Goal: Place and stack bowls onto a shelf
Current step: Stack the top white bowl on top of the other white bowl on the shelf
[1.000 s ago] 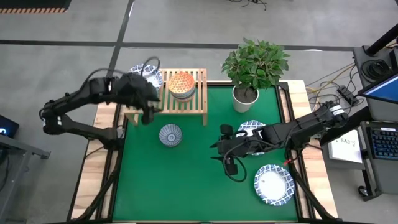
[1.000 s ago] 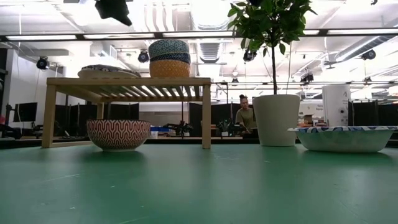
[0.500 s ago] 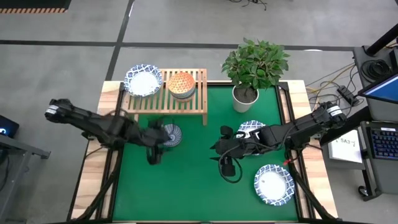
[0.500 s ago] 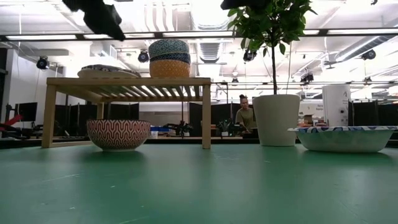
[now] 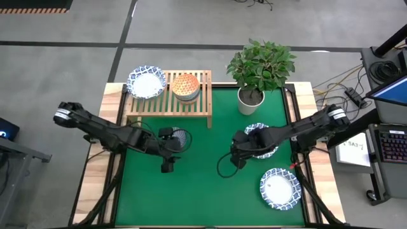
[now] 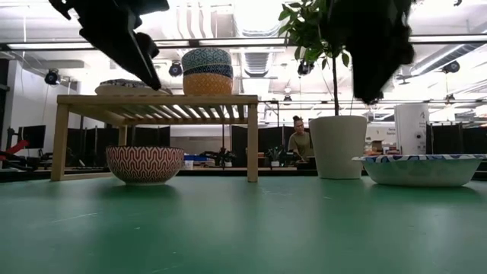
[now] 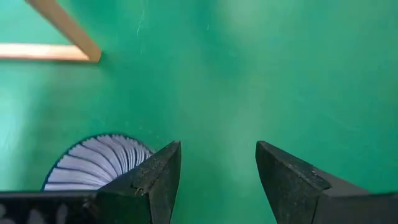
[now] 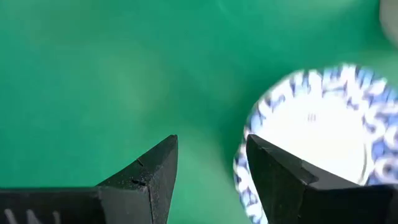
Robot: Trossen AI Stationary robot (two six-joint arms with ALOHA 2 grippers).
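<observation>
Our left gripper (image 7: 217, 180) hangs with fingers apart just beside the red bowl (image 5: 178, 136); the right gripper (image 8: 211, 174), also apart, nears a white bowl (image 8: 323, 124). We judge both must descend, grasp, then carry to the shelf (image 5: 170, 105).

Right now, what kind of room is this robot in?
It looks like a big robot lab or workshop. Behind the green table you can see bright ceiling lights, a person at a far desk, and a computer keyboard beside the table.
</observation>
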